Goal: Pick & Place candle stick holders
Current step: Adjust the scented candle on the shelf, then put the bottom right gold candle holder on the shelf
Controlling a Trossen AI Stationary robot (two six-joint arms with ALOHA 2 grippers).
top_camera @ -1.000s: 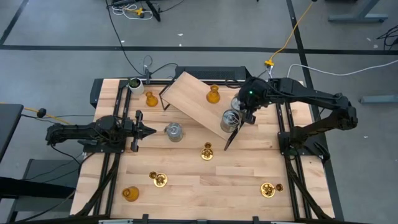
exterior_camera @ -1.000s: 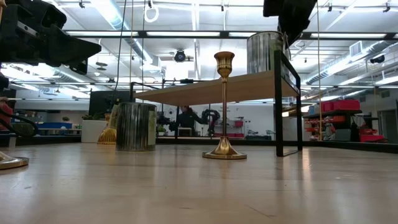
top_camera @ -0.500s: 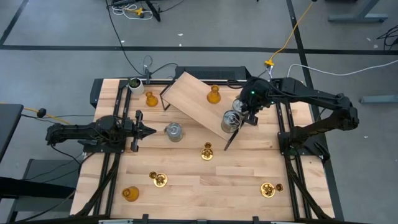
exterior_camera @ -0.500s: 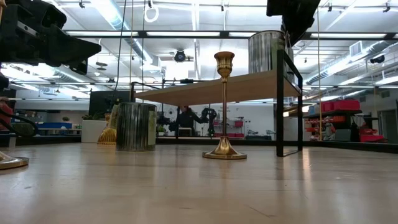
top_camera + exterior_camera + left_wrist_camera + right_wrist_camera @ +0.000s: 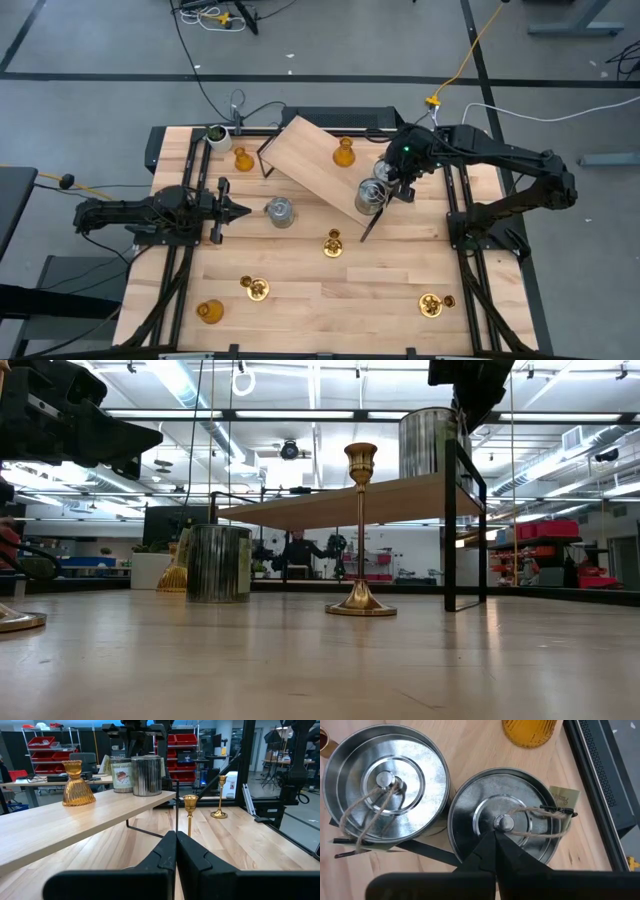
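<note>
A tilted wooden shelf (image 5: 310, 160) carries an amber holder (image 5: 343, 152) and two silver cylinders (image 5: 382, 782) (image 5: 507, 817) with lids and string. My right gripper (image 5: 495, 836) is shut and points steeply down over the farther cylinder (image 5: 384, 172), just beside its lid knob. On the table stand another silver cylinder (image 5: 280, 211), brass sticks (image 5: 333, 243) (image 5: 258, 288) (image 5: 432, 304) and amber holders (image 5: 242, 158) (image 5: 208, 312). My left gripper (image 5: 243, 211) waits shut and level at the table's left, touching nothing. My right gripper has its shut tips over the farther cylinder's lid (image 5: 485, 815), right beside the centre knob (image 5: 504, 823), coming from above and slanting down. I cannot tell whether the tips touch the lid. The cylinder stands upright on the shelf.
A small white pot with a plant (image 5: 217, 135) stands at the table's far left corner. The shelf's black legs (image 5: 447, 525) stand near the middle brass stick (image 5: 360, 530). Bare tabletop lies along the near edge (image 5: 340, 320).
</note>
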